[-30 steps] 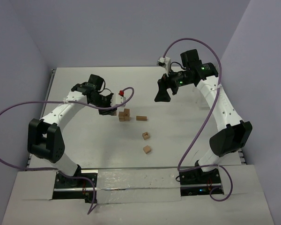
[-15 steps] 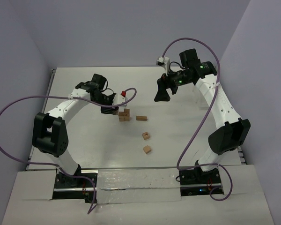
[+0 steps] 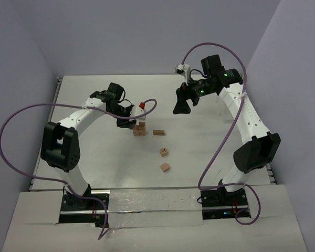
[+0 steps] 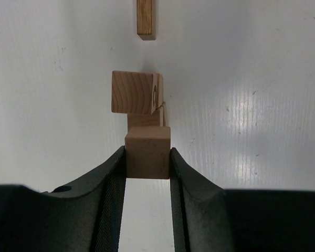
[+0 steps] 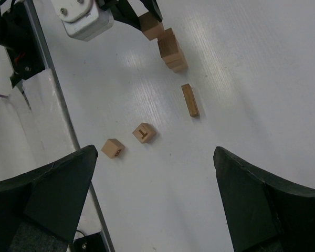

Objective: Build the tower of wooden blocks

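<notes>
Left end effector (image 4: 147, 158) pinches a wood cube (image 4: 147, 149) by opposite flat faces, just beside the tower (image 4: 136, 93); it looks light, rigid, smooth enough to slip.

probably lab: bare white table (image 3: 121, 168), plain lilac walls (image 3: 147, 37).

A white desk (image 3: 199, 142) stands between pale lilac walls: the back wall (image 3: 147, 37) along its far edge, the left wall (image 3: 16, 79) and the right wall (image 3: 299, 79) by its side edges. Light is even, shadows soft.
</notes>
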`<state>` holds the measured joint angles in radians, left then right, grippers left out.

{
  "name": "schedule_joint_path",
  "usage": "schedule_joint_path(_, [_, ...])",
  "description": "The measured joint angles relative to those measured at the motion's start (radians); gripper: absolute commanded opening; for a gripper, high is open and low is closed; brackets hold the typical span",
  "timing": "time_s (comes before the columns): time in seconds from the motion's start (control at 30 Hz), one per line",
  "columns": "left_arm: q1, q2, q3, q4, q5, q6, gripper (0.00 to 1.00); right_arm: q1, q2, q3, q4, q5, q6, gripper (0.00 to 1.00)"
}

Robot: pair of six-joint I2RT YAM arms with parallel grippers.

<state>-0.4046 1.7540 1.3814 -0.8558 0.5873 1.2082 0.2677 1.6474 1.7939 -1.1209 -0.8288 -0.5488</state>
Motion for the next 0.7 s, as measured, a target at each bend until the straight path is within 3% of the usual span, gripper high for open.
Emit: schedule_joint_path(0.7, [-0.014, 0.066, 0.041, 0.001, 0.000, -0.019, 0.36, 0.001, 0.010, 0.001, -0.008, 0.000, -0.011, 1.00])
